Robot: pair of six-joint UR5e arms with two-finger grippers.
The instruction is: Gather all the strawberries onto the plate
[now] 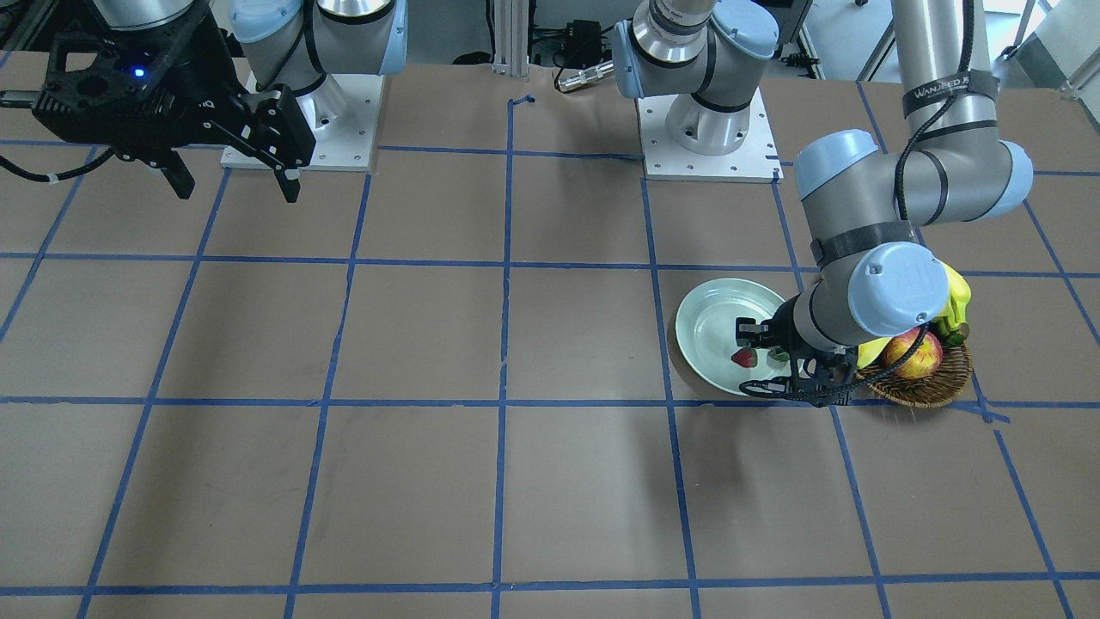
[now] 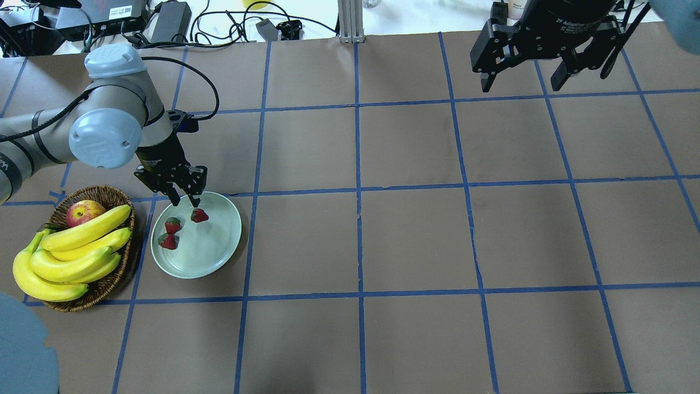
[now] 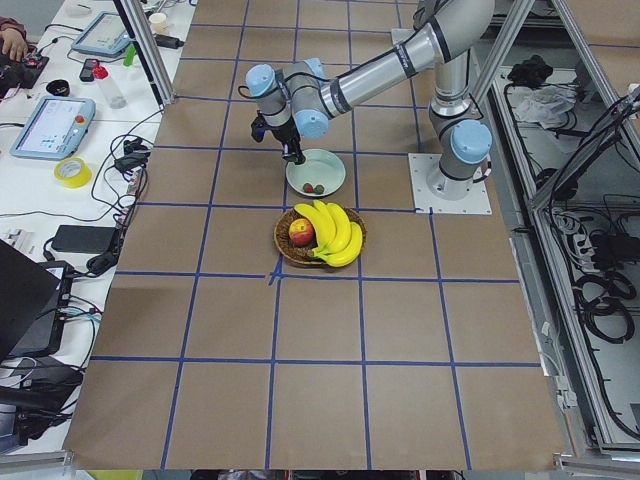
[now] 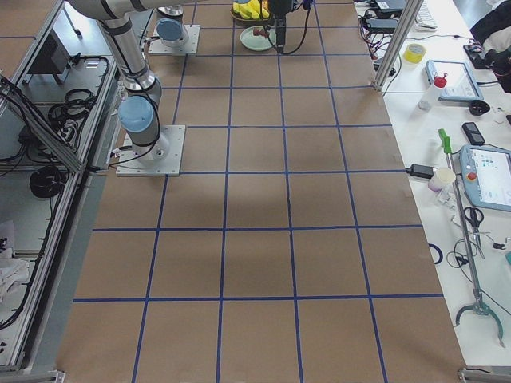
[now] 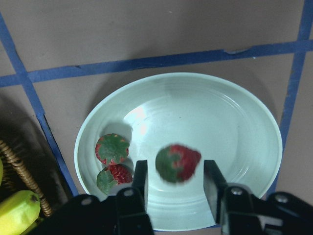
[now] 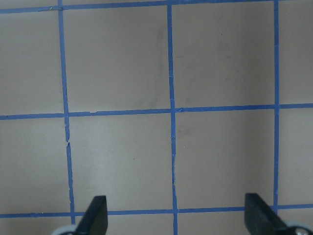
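The pale mint plate (image 2: 219,249) sits next to the basket; it also shows in the left wrist view (image 5: 234,112). Two strawberries (image 2: 173,225) (image 2: 168,241) lie together at its basket-side edge (image 5: 112,149) (image 5: 113,176). A third strawberry (image 2: 199,215) shows blurred in the left wrist view (image 5: 177,163), between the fingers with a gap on each side. My left gripper (image 2: 186,201) hangs open above the plate. My right gripper (image 2: 520,85) is open and empty, high over the far right of the table.
A brown wicker basket (image 2: 104,194) stands left of the plate, holding a red-yellow apple (image 2: 85,212) and a bunch of bananas (image 2: 82,246). Blue tape lines grid the brown table. Cables and devices lie beyond the far edge.
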